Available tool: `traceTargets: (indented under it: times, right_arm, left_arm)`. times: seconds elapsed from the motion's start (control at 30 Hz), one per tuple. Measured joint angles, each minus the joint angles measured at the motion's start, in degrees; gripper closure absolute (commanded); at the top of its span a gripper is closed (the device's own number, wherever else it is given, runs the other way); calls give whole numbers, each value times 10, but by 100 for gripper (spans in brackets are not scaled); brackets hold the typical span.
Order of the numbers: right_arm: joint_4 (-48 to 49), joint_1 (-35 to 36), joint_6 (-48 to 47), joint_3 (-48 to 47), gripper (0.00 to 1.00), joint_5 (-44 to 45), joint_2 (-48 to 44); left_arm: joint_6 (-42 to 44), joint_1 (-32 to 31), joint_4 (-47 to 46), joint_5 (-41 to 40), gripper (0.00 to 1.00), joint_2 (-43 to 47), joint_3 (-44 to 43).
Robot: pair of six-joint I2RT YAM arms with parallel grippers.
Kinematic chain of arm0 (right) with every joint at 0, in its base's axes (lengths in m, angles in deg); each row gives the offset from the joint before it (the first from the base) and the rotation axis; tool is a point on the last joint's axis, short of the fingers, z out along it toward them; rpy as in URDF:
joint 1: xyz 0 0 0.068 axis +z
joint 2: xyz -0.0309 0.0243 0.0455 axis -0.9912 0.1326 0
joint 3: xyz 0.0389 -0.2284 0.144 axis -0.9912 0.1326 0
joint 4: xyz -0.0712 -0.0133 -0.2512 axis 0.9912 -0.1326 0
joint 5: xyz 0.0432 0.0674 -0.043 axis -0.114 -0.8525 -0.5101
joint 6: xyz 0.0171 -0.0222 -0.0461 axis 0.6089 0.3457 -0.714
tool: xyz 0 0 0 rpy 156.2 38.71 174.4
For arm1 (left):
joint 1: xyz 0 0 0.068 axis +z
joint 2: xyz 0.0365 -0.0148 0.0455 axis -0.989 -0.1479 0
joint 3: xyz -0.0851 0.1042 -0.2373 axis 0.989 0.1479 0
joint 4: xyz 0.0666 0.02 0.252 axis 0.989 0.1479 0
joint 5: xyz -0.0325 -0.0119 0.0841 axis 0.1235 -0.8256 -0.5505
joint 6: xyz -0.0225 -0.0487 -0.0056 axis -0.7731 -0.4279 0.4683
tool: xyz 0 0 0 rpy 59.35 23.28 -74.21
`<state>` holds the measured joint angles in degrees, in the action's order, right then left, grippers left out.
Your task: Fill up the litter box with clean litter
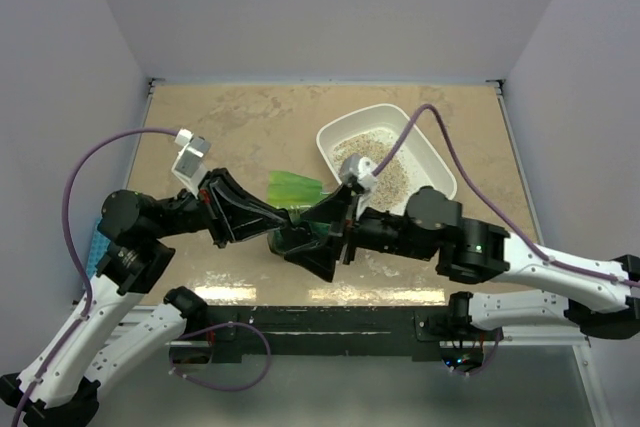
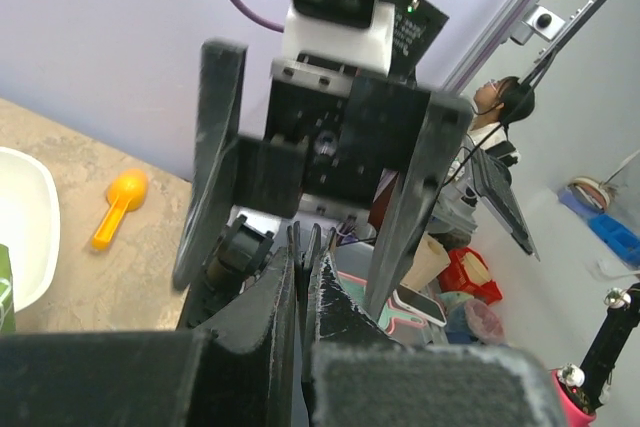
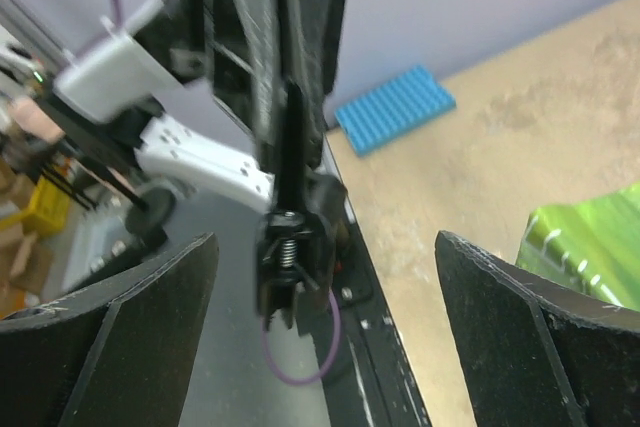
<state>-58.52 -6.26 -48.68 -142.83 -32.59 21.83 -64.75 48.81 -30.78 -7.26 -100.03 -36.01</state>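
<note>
The white litter box [image 1: 432, 162] stands at the back right with a layer of pale speckled litter [image 1: 400, 169] in it; its rim shows in the left wrist view [image 2: 30, 237]. A crinkled green bag [image 1: 295, 188] lies at the table's middle, also in the right wrist view [image 3: 590, 247]. My left gripper [image 1: 287, 219] is shut on a thin black spring clip [image 3: 292, 247], held just in front of the bag. My right gripper [image 1: 312, 237] faces it, open wide, its fingers [image 3: 540, 337] either side of the clip and apart from it.
An orange scoop [image 2: 118, 207] lies on the tan table in front of the litter box, towards the right. A blue studded mat [image 3: 393, 107] lies at the table's left edge, also in the top view [image 1: 95, 247]. The two arms meet near the table's front middle.
</note>
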Motion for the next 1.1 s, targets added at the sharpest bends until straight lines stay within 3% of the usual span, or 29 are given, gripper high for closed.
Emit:
traceTargets:
  times: [0.17,0.47,0.6,0.83,0.9,0.97,1.1]
  right_arm:
    - [-17,0,-10,0,13,-14,47]
    - [-3,0,-14,5,20,-24,-12]
    - [5,0,-13,7,32,-24,-32]
    - [8,0,-12,7,33,-24,-13]
    - [8,0,-12,7,37,-24,-3]
    - [8,0,-12,7,47,-25,3]
    - [8,0,-11,7,50,-28,7]
  left_arm:
    - [4,0,15,0,100,-8,-5]
    - [16,0,35,1,100,-7,-14]
    - [16,0,39,1,100,-5,-14]
    - [16,0,39,2,100,-2,-14]
    - [16,0,39,2,100,-2,-14]
    - [16,0,39,3,100,-2,-14]
    - [22,0,39,6,100,-2,-14]
